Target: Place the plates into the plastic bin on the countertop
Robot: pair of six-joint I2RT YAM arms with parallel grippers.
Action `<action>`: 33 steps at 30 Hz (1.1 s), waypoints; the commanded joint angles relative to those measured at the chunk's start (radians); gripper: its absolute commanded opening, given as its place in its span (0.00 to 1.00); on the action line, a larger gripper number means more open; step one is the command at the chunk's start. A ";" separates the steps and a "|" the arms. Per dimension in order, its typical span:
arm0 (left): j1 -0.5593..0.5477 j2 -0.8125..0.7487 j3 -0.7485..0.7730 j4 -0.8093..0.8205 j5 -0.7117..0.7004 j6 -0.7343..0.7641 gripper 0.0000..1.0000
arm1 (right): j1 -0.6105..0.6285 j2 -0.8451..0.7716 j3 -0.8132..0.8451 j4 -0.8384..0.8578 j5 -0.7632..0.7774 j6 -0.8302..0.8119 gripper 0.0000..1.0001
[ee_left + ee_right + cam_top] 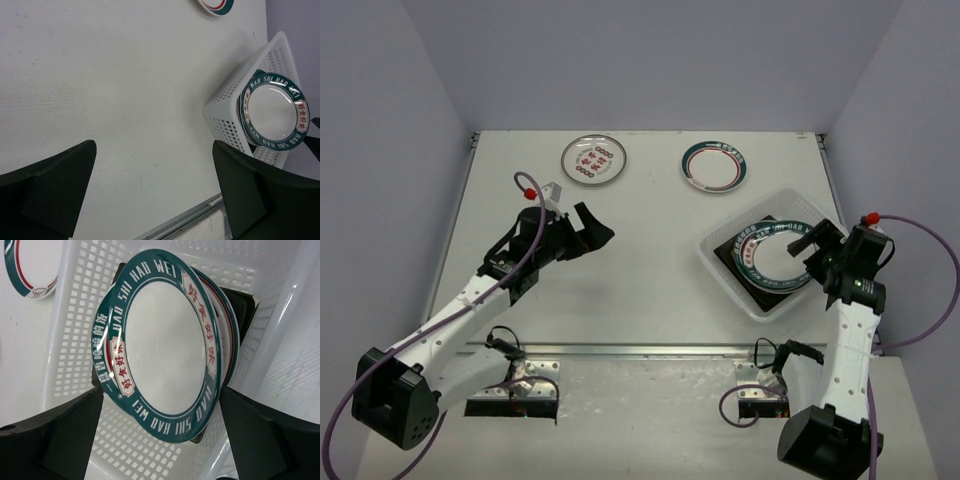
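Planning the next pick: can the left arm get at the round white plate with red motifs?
Probably yes: the open left gripper sits near the round white plate with red motifs, with only bare white countertop between.

Bin [730,285]: right side of worktop [640,280], toward the front.
In bin: top plate [775,255] on a stack; square plate [242,305] underneath.
Far edge: left plate [593,159], right plate [715,165], well apart; right plate behind bin.
Right fingers [55,440]: over bin's right side, flanking top plate.

Glossy plate [165,345], matt plastic bin [75,340]
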 commanded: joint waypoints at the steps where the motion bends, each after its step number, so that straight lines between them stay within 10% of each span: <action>1: 0.001 0.037 0.040 0.073 -0.005 -0.045 1.00 | 0.001 -0.003 0.069 -0.028 -0.015 -0.068 0.99; 10: 0.002 0.172 0.093 0.131 -0.075 -0.189 1.00 | 0.045 -0.002 0.147 -0.069 -0.161 -0.106 0.99; 13: 0.024 0.213 0.100 0.125 -0.188 -0.249 1.00 | 0.070 0.011 0.125 0.009 -0.428 -0.070 0.99; 18: 0.195 0.372 0.103 0.273 -0.212 -0.330 1.00 | 0.162 -0.035 0.027 0.434 -0.963 0.171 0.99; 24: 0.268 0.695 0.255 0.474 -0.212 -0.374 1.00 | 0.333 -0.102 -0.060 0.965 -1.137 0.560 0.99; 33: 0.335 1.172 0.716 0.326 -0.171 -0.432 0.92 | 0.343 -0.194 0.135 0.437 -1.091 0.256 0.99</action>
